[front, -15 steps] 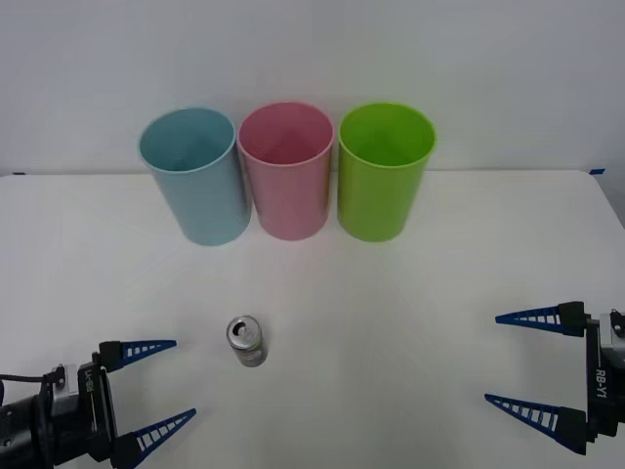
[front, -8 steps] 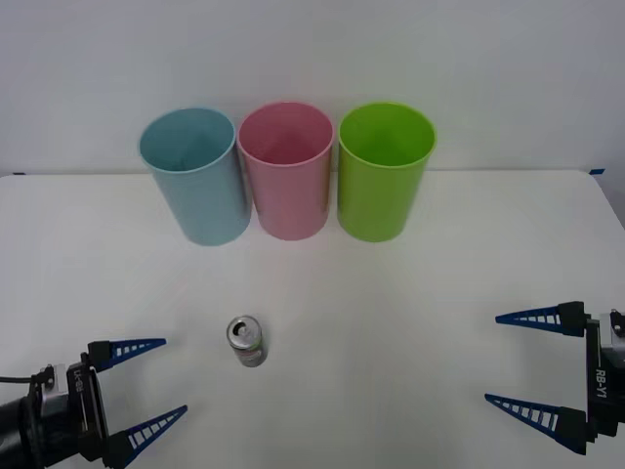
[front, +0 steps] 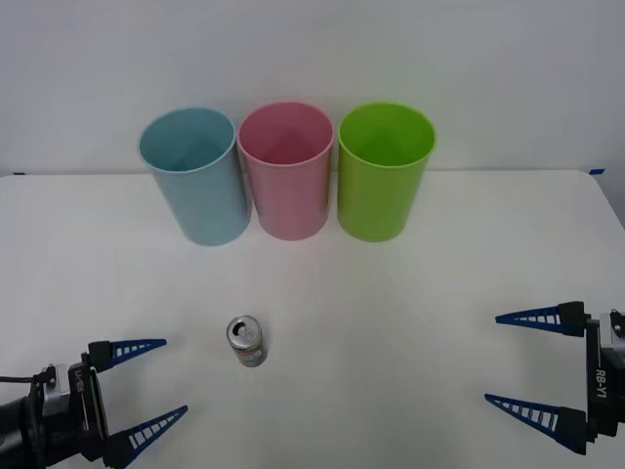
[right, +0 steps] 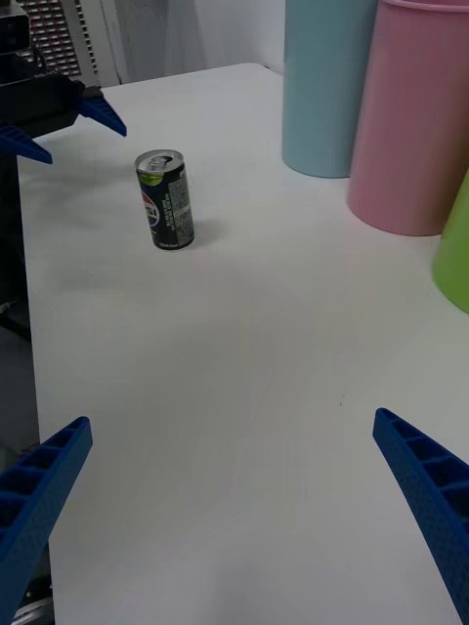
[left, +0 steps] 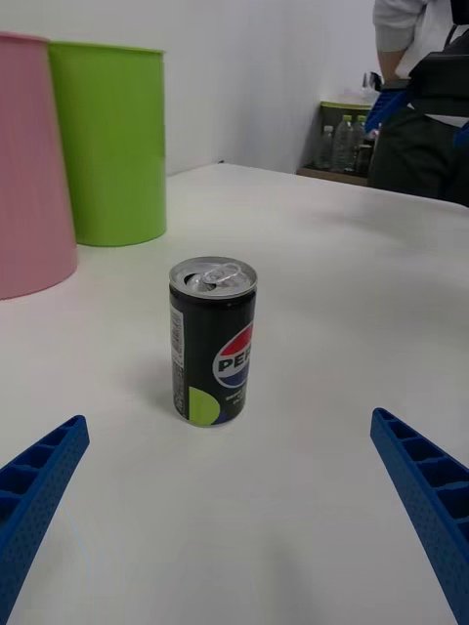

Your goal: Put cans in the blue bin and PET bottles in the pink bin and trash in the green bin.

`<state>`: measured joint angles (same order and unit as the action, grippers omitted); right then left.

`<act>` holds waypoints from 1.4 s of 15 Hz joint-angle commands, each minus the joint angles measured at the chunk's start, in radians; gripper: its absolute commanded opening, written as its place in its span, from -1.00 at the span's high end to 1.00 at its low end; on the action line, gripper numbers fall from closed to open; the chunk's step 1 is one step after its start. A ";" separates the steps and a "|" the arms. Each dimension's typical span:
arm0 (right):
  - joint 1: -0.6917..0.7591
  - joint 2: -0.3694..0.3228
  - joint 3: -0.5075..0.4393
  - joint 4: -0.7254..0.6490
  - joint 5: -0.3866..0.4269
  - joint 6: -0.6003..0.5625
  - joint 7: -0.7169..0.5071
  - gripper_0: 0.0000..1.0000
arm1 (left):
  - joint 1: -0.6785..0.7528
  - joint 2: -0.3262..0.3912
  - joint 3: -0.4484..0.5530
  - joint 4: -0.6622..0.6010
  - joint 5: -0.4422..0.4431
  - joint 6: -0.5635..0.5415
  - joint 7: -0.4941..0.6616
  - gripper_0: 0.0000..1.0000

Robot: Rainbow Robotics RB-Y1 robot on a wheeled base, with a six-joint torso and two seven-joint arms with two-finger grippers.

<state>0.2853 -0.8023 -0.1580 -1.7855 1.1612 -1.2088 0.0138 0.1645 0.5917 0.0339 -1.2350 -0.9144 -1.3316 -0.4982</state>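
Note:
A small dark drink can (front: 246, 341) with a silver top stands upright on the white table, left of centre and near the front. My left gripper (front: 151, 386) is open and low at the front left, its fingers pointing at the can (left: 213, 354) from a short distance. My right gripper (front: 514, 360) is open at the front right, far from the can (right: 164, 200). At the back stand the blue bin (front: 195, 177), the pink bin (front: 286, 171) and the green bin (front: 384, 172), side by side from left to right. No PET bottles or trash lie on the table.
The white table (front: 391, 303) runs wide between the can and the bins. A white wall rises behind the bins. In the left wrist view, a person stands beyond the table's far edge beside a shelf with bottles (left: 342, 146).
My left gripper has drawn back a little toward the front left edge. The can, the bins and the right gripper have not moved.

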 commanded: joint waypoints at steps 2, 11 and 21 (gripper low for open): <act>0.000 0.000 0.000 0.000 0.000 0.000 0.000 -1.00 | -0.007 -0.018 0.000 0.000 -0.015 0.008 0.004 -1.00; 0.000 0.000 0.000 0.000 0.000 0.000 0.000 -1.00 | -0.045 -0.092 0.000 0.000 -0.080 0.038 0.012 -1.00; 0.000 0.000 0.000 0.000 0.000 0.000 0.000 -1.00 | -0.085 -0.148 -0.006 0.000 -0.139 0.098 0.026 -1.00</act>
<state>0.2853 -0.8023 -0.1580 -1.7855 1.1612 -1.2088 0.0138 0.0830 0.4448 0.0299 -1.2349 -1.0533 -1.2390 -0.4736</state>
